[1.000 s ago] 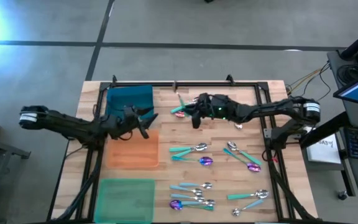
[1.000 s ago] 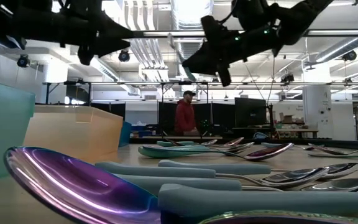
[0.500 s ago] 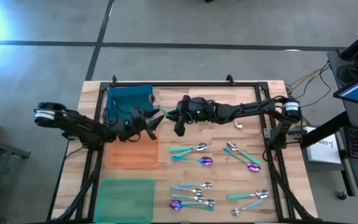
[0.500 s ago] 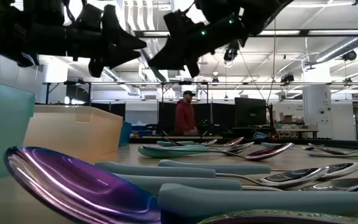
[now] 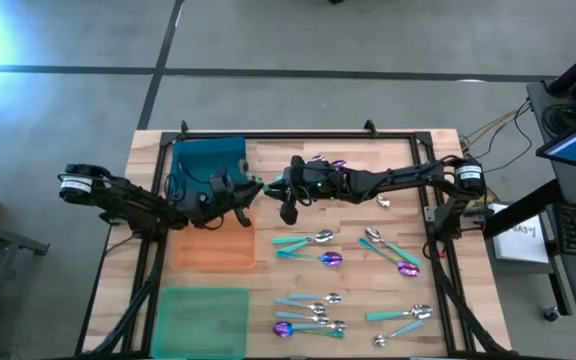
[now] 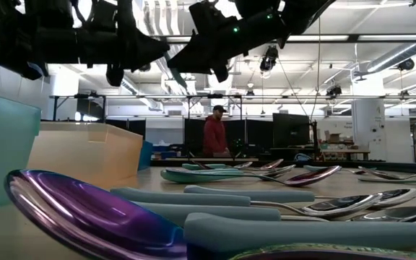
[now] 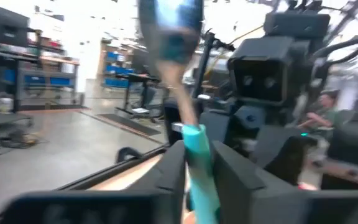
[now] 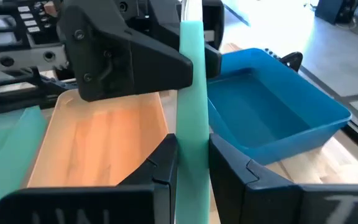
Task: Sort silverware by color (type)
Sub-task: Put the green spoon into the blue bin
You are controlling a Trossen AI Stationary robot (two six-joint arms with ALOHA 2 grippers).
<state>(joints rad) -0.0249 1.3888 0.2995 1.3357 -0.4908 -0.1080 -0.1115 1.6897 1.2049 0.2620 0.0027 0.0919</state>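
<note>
One spoon (image 5: 268, 181) with a teal handle and a silver head (image 7: 169, 25) hangs in the air over the far right corner of the orange tray (image 5: 213, 240). My left gripper (image 5: 255, 187) reaches it from the left and my right gripper (image 5: 284, 192) from the right. Both are shut on its handle. The other silverware lies flat on the wood in loose groups to the right of the trays (image 5: 308, 242), (image 5: 393, 250), (image 5: 308, 315), (image 5: 403, 318): silver and purple heads, teal or pale-blue handles. My left gripper pinches the spoon's teal handle (image 7: 197, 168) between its two fingers, coming level from the table's left. The thin metal neck and silver head stick out past the fingers. The spoon is clear of the table. My right gripper pinches the same teal handle (image 8: 193, 149) between its two fingers, coming from the table's right. From there the handle runs on into the left gripper's fingers (image 8: 135, 62). The spoon touches neither the trays nor the wood.
Three trays stand in a column on the table's left: blue (image 5: 208, 160) at the far end, orange in the middle, green (image 5: 206, 318) nearest. A purple-headed spoon (image 5: 333, 163) lies beside the right arm. A black frame (image 5: 298, 135) borders the table. A person (image 6: 214, 133) stands in the room behind.
My right gripper has carried the spoon toward the table's left edge, to the orange tray's far right corner. My left gripper has come toward the table's right to meet it and has shut on the handle. The spoon has stayed clear of the table.
</note>
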